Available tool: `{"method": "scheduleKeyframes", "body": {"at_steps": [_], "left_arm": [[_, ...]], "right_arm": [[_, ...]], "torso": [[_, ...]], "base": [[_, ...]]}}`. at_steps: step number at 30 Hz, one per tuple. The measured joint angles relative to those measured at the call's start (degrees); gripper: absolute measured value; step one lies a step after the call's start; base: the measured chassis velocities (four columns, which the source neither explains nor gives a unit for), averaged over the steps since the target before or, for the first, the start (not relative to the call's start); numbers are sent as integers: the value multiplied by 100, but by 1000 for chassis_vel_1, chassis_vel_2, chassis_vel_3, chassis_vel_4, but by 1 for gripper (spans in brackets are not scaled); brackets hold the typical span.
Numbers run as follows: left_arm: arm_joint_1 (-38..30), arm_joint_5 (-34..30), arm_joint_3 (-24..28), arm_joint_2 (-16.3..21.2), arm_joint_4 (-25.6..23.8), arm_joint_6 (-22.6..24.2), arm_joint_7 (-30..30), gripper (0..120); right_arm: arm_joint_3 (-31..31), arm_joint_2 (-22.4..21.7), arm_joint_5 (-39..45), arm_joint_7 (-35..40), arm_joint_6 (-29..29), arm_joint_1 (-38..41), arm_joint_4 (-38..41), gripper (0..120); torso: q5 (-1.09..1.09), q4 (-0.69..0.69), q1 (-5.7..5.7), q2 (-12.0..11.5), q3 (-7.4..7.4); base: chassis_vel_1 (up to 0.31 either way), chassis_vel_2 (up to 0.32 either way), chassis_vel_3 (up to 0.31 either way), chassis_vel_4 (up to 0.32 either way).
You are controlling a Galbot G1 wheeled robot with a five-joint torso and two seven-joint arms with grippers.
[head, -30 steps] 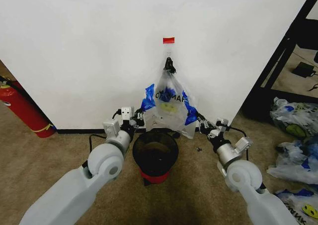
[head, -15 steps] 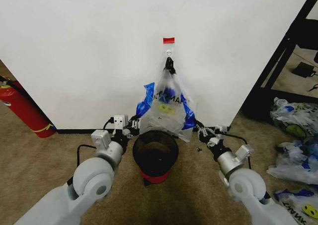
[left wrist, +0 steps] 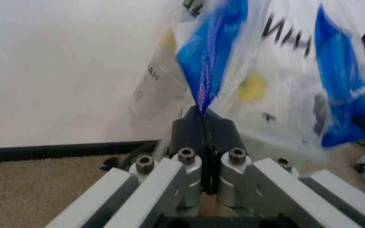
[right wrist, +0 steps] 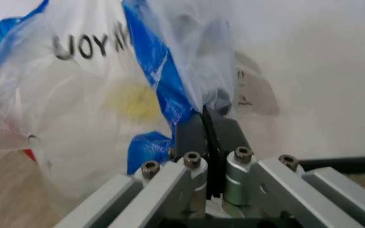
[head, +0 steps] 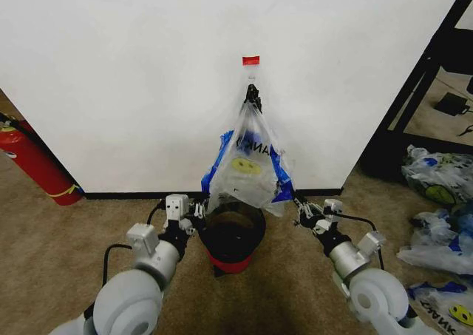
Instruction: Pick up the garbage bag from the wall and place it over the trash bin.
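The left gripper (head: 198, 211) is closed tight on a blue handle of the garbage bag (head: 247, 165). The right gripper (head: 298, 208) is closed tight on the other blue handle. The left wrist view shows the blue plastic pinched right between the two black fingers (left wrist: 189, 130), and the right wrist view shows the same thing there.

The bag could rip. Its top is caught by a black clip (head: 253, 95) under a little metal hook (head: 251, 77) on the wall (head: 133, 76), high above both grippers. If the grippers pull down or apart too hard, the thin plastic may tear at the clip or at the handles. A handle could also slip out of a pinch, because plastic like this is slippery. And if the bag's mouth is not open wide, it may only flop onto the rim of the trash bin (head: 211, 242) and not go around it.

The bag is thin and see-through, with black letters, a yellow smiley face and blue patches. It hangs stretched between the two grippers and above them. Its bottom edge sits just over the bin, which stands on the floor between the grippers.
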Motion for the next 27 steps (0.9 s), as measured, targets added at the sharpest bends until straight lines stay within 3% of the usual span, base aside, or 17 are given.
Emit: {"method": "scheduleKeyframes", "body": {"at_steps": [11, 14, 22, 27], "left_arm": [[263, 137, -116, 35, -329, -68, 13, 0], [218, 103, -255, 75, -586, -50, 12, 0], [-171, 142, -208, -38, -585, -98, 233, 0], [-551, 42, -144, -138, -270, -139, 293, 0]], "right_arm": [[268, 9, 8, -48, 105, -368, 369, 0], [361, -57, 248, 84, 25, -365, 778, 0], [215, -48, 423, 186, -83, -43, 1195, 0], [-35, 55, 483, 236, -129, 421, 1006, 0]], "torso": [[0, 1, 0, 0, 0], [1, 1, 0, 0, 0], [0, 1, 0, 0, 0], [0, 1, 1, 0, 1]], "base": [[0, 0, 0, 0], [0, 0, 0, 0], [0, 0, 0, 0], [0, 0, 0, 0]]}}
